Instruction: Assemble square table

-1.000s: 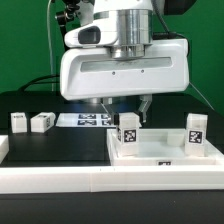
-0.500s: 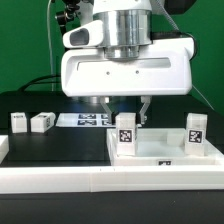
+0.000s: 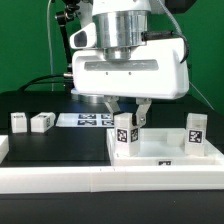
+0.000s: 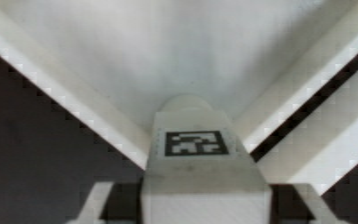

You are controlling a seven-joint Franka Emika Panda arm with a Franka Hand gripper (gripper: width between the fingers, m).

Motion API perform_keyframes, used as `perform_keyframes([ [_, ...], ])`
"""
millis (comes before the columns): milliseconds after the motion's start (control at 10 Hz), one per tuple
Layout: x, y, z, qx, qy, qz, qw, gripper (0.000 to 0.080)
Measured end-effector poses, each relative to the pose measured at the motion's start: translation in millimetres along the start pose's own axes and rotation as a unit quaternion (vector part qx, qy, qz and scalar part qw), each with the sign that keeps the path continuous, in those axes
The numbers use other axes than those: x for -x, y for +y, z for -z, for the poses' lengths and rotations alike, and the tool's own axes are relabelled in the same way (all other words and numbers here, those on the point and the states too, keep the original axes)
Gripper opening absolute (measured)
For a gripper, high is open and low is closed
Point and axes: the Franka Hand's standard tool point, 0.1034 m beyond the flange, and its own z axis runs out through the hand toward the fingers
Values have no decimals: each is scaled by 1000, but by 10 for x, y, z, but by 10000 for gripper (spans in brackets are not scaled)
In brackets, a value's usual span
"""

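Over the white square plastic top [image 3: 160, 148], fingers [image 3: 143, 111] are closed on a short white leg block [image 3: 126, 132].

Rounded white boxy gripper [image 3: 127, 109], silver-grey cylindrical wrist flange [image 3: 125, 30] at upper centre, black cables [image 3: 68, 14] upper left, slim silver-grey fingers [image 3: 143, 112]

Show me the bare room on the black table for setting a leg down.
Free: the black strip of table between the two loose legs, the marker board, the square top and the front rail. Crowded: around the standing leg under the gripper.
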Motion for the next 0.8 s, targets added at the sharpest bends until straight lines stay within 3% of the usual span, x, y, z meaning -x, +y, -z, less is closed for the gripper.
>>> perform_keyframes([
  [400, 10, -9, -2, -5, -5, -118, 993, 290],
  [600, 13, -11, -3, -6, -6, -121, 993, 290],
  [700, 15, -13, -3, -7, -7, -107, 994, 377],
  [800, 19, -17, -4, -8, -8, -109, 994, 554],
])
